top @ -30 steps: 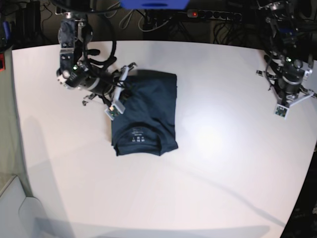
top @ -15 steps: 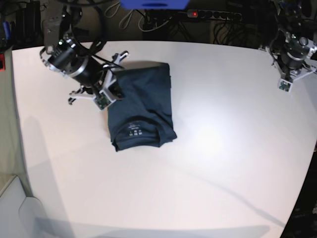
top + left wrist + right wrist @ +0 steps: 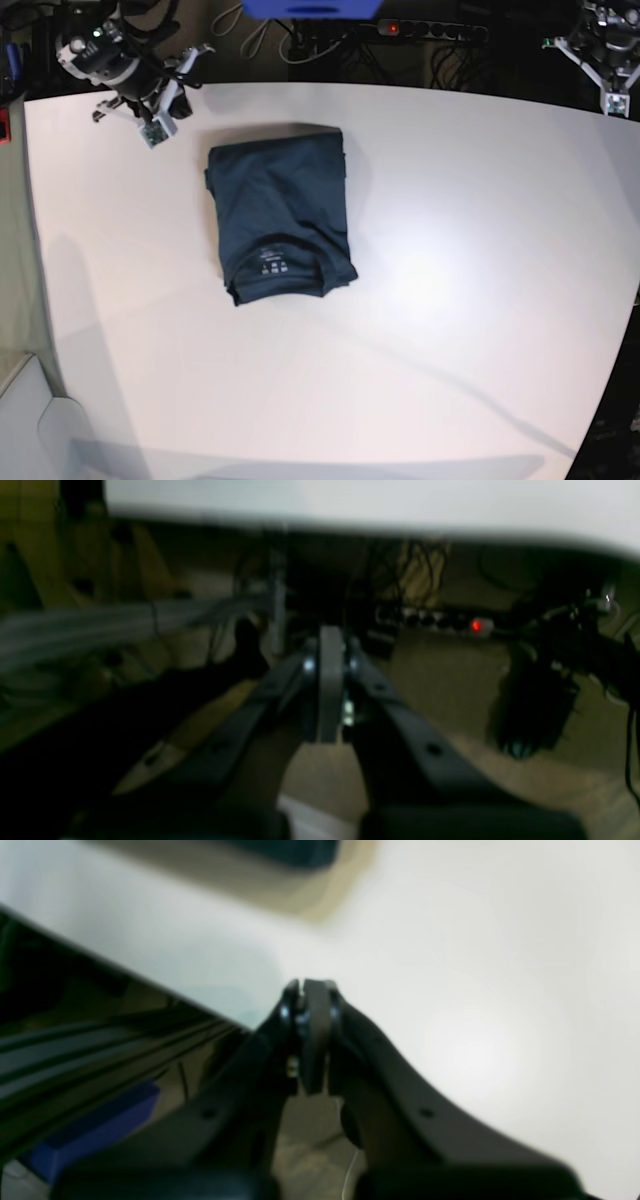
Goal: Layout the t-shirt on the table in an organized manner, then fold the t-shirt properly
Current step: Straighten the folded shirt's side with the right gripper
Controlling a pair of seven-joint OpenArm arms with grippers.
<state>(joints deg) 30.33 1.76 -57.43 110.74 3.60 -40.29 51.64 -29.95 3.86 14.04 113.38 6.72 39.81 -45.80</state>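
Right pincer (image 3: 165,120) has withdrawn, leaving folded t-shirt (image 3: 280,215) well apart.

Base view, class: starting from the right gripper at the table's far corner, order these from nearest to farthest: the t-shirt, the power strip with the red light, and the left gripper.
From the right gripper, on this view's left:
1. t-shirt, folded on the table, well apart from it.
2. power strip, behind the table's far edge, centre-right.
3. left gripper, at the opposite far corner, on this view's right.
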